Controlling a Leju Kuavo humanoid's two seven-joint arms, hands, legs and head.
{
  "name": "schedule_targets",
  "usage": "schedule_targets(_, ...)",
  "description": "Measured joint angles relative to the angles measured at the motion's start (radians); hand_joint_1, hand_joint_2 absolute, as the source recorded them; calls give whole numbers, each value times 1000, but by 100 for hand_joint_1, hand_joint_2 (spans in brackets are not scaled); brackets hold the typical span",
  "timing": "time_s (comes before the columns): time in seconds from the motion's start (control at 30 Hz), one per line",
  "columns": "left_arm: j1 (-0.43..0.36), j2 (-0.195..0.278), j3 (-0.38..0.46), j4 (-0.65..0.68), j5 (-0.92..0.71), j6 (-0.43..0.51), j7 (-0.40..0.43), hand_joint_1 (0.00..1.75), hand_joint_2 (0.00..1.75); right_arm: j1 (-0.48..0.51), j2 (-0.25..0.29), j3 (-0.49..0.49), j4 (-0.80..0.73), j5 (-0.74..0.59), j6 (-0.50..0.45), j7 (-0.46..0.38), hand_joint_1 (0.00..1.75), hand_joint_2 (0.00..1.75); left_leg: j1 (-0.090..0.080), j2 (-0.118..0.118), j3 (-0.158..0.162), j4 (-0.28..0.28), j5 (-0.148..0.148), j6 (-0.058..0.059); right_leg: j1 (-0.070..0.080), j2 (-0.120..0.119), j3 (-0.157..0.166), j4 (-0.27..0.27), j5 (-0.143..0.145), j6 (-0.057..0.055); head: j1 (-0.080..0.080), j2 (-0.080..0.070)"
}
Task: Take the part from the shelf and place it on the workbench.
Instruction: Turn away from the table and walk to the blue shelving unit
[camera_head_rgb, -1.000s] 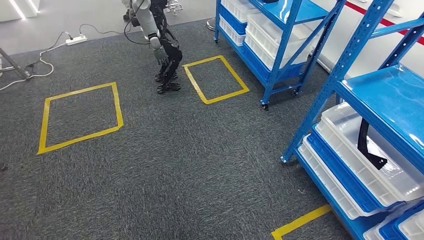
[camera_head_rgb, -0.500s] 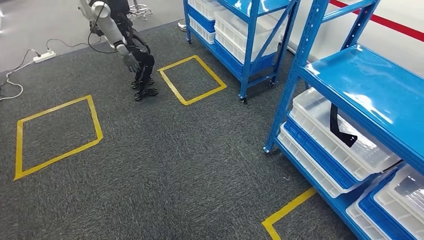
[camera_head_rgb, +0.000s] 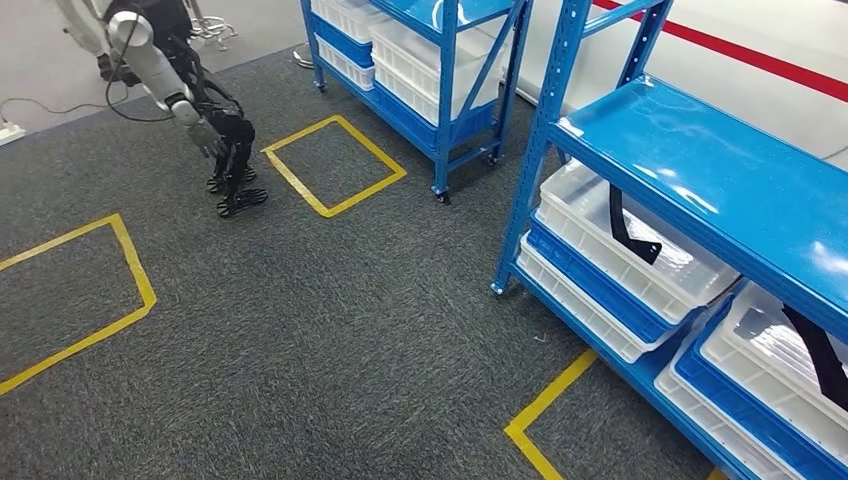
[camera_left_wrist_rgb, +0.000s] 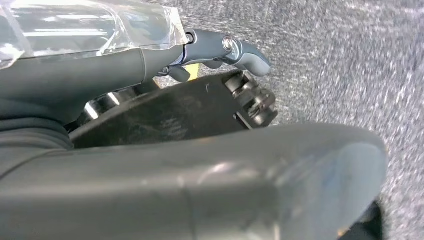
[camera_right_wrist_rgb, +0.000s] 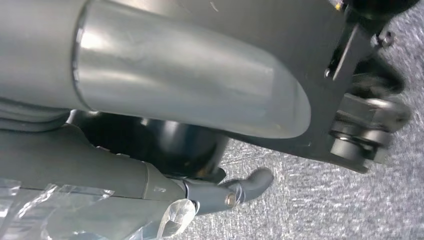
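Head view looks down on grey carpet with a blue shelf (camera_head_rgb: 700, 180) at the right, and the black part (camera_head_rgb: 628, 228) lies in a clear white bin (camera_head_rgb: 640, 255) on a lower level of that shelf, leaning along the bin's length so that its bent end rests toward the near side. A second black piece (camera_head_rgb: 822, 355) sits in the next bin to the near right, so parts seem sorted one to a bin, probably to keep each easy to lift out from the open front. No workbench is in sight from here, and the part lies in its bin with nothing gripping it.

Yellow tape squares (camera_head_rgb: 335, 165) mark the floor, likely as standing spots in front of the racks; a corner of another (camera_head_rgb: 545, 425) lies just near the shelf. Another humanoid robot (camera_head_rgb: 190, 100) stands at the far left beside one such square, and a second blue rack (camera_head_rgb: 420, 60) stands farther off.

Both arms hang low, since each wrist camera faces the carpet. The left hand (camera_left_wrist_rgb: 220, 52) and the right hand (camera_right_wrist_rgb: 235, 192) each show a grey thumb with nothing against it; the fingers are mostly hidden, so I cannot tell whether either hand is loose or clenched.
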Motion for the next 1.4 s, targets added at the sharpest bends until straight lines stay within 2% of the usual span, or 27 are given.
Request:
schedule_targets(0.03, 1, 0, 0, 0, 0, 0, -1, 0, 0, -1, -1, 0, 0, 0, -2, -1, 0, 0, -1, 13, -1, 0, 0, 2, -1, -9, -30, 67, -29, 3, 0, 0)
schedule_targets(0.07, 2, 0, 0, 0, 0, -1, -1, 0, 0, -1, -1, 0, 0, 0, -4, -2, 0, 0, -2, 24, -2, 0, -1, 2, -2, -13, -48, 109, -41, 5, 1, 0)
schedule_targets(0.1, 2, 0, 0, 0, 0, -2, -2, 0, 0, 0, -2, 0, 0, 0, -7, -3, 0, 0, -2, 35, -2, 0, -1, 2, -3, -17, -48, 114, -35, 7, 1, 0)
schedule_targets(0.13, 1, 0, 0, 0, 0, -3, -2, 0, 0, 0, -2, 0, 0, -1, -9, -3, 0, 0, -1, 45, -1, 1, -2, 1, -3, -22, -27, 78, -12, 7, 1, 0)
schedule_targets(0.17, 1, 0, 0, 0, 0, -5, -2, 0, 0, 1, -3, 0, 0, -1, -10, -3, 0, 0, -1, 54, 0, 1, -3, -1, -4, -35, 12, 8, 22, 8, 1, 0)
schedule_targets(0.23, 0, -1, 0, 0, 0, -7, -1, 0, 0, 0, -3, 0, 0, -1, -12, -3, 0, 0, -7, 70, 4, 3, -8, -10, -2, -76, 84, -129, 69, 3, 1, 0)
schedule_targets(0.3, 0, -1, 0, 0, 0, -9, 0, 0, 0, -1, -3, 0, 0, -2, -12, -4, 0, 0, -13, 84, 7, 4, -12, -20, 2, -91, 103, -175, 77, -8, -1, 0)
schedule_targets(0.37, -2, -1, 0, 0, 0, -10, 1, 0, 0, 0, -3, 0, 0, -2, -11, -4, 0, 0, -9, 95, 10, 6, -17, -32, 2, -70, 100, -176, 80, -21, -2, 0)
schedule_targets(0.43, -4, -2, 0, 0, 0, -11, 4, 0, 0, 0, -3, 0, 0, -3, -11, -2, 0, 0, -3, 71, -4, 48, -47, -45, 0, -52, 100, -179, 85, -34, -4, 0)
schedule_targets(0.5, -3, -2, 0, 0, 0, -12, 8, 0, 0, -1, -3, 0, 0, -3, -11, -1, 0, 0, 1, 30, -60, 172, -114, -55, -1, -33, 97, -180, 88, -43, -7, 0)
schedule_targets(0.53, -2, -2, 0, 0, 0, -12, 9, 0, 0, -1, -3, 0, 0, -3, -11, 0, 0, 0, 2, 20, -95, 246, -145, -58, -1, -22, 95, -179, 90, -46, -8, 0)
schedule_targets(0.57, -2, -2, 0, 0, 0, -12, 10, 0, 0, -1, -3, 0, 0, -3, -11, 1, 0, 0, 2, 16, -122, 300, -161, -59, -1, -10, 94, -179, 90, -47, -8, 0)
schedule_targets(0.6, -3, -2, 0, 0, 0, -12, 9, 0, 0, -1, -3, 0, 0, -3, -11, 2, 0, 0, 2, 13, -131, 317, -157, -59, 0, 3, 94, -179, 91, -47, -8, 0)
schedule_targets(0.63, -3, -2, 0, 0, 0, -12, 9, 0, 0, 0, -3, 0, 0, -4, -11, 2, 0, 0, 2, 11, -121, 292, -134, -57, 0, 16, 95, -178, 91, -47, -8, 0)
schedule_targets(0.67, -3, -2, 0, 0, 0, -12, 10, 0, 0, 0, -3, 0, 0, -4, -12, 2, 0, 0, 2, 2, -92, 230, -97, -53, 0, 29, 97, -178, 91, -46, -9, 0)
schedule_targets(0.73, -3, -2, 0, 0, 0, -12, 10, 0, 0, 0, -2, 0, 0, -4, -14, 0, 0, 0, 2, -42, -28, 81, -30, -43, 1, 51, 97, -177, 92, -43, -9, 0)
schedule_targets(0.8, -3, -1, 0, 0, 0, -12, 10, 0, 0, -1, -1, 0, 0, -4, -15, -2, 0, 0, 0, -70, -2, 10, -7, -36, 2, 68, 91, -177, 94, -34, -8, 0)
schedule_targets(0.87, -3, -1, 0, 0, 0, -10, 9, 0, 0, 1, -2, 0, 0, -5, -13, 2, 0, 0, -2, -56, -1, 4, -4, -29, 0, 81, 87, -179, 96, -23, -8, 0)
schedule_targets(0.93, -4, -2, 0, 0, 0, -8, 7, 0, 0, 2, -3, 1, 0, -8, -10, 9, 0, 0, 1, -37, 3, -5, 2, -17, 0, 49, 74, -151, 77, -13, -6, 0)
schedule_targets(1.0, -2, -2, 0, 0, 0, -8, 6, 0, 0, 1, -3, 2, 0, -13, -10, 13, 0, 0, 2, -14, 5, -10, 4, -7, 1, 0, 25, -45, 17, -7, -3, 0)
schedule_targets(1.07, 0, -2, 0, 0, 0, -10, 9, 0, 0, -1, -3, 3, 0, -15, -9, 13, 0, 0, 2, 11, 4, -9, 2, -4, -2, -14, -39, 89, -39, 0, -1, 0)
schedule_targets(1.1, 0, -2, 0, 0, 0, -11, 10, 0, 0, -1, -4, 3, 0, -16, -9, 12, 0, 0, 3, 22, 4, -9, 1, -5, -4, -17, -53, 118, -42, 3, 0, 0)
schedule_targets(1.13, -1, -2, 0, 0, 0, -12, 12, 0, 0, -1, -4, 4, 0, -16, -9, 10, 0, 0, 4, 33, 5, -8, 0, -7, -7, -20, -45, 105, -25, 6, 0, 0)
schedule_targets(1.2, -1, -2, 0, 0, 0, -13, 12, 0, 0, 0, -5, 4, 0, -16, -8, 9, 0, 0, 7, 50, 9, -5, -6, -15, -13, -48, 25, -28, 41, 13, 0, 0)
schedule_targets(1.27, -2, -1, 0, 0, 0, -11, 12, 0, 0, -1, -4, 5, 0, -16, -4, 8, 0, 0, 3, 65, 13, 1, -15, -29, -13, -77, 83, -144, 79, 10, 0, 0)
schedule_targets(1.3, -2, 0, 0, 0, 0, -9, 11, 0, 0, -2, -3, 6, 0, -16, -1, 8, 0, 0, 0, 72, 14, 2, -18, -35, -12, -82, 92, -165, 82, 5, -1, 0)
schedule_targets(1.4, -4, 0, 0, 0, 0, -4, 7, 0, 0, -1, -2, 7, 0, -15, 7, 9, 0, 0, 5, 83, 20, 4, -25, -50, -7, -55, 88, -167, 83, -19, -4, 0)
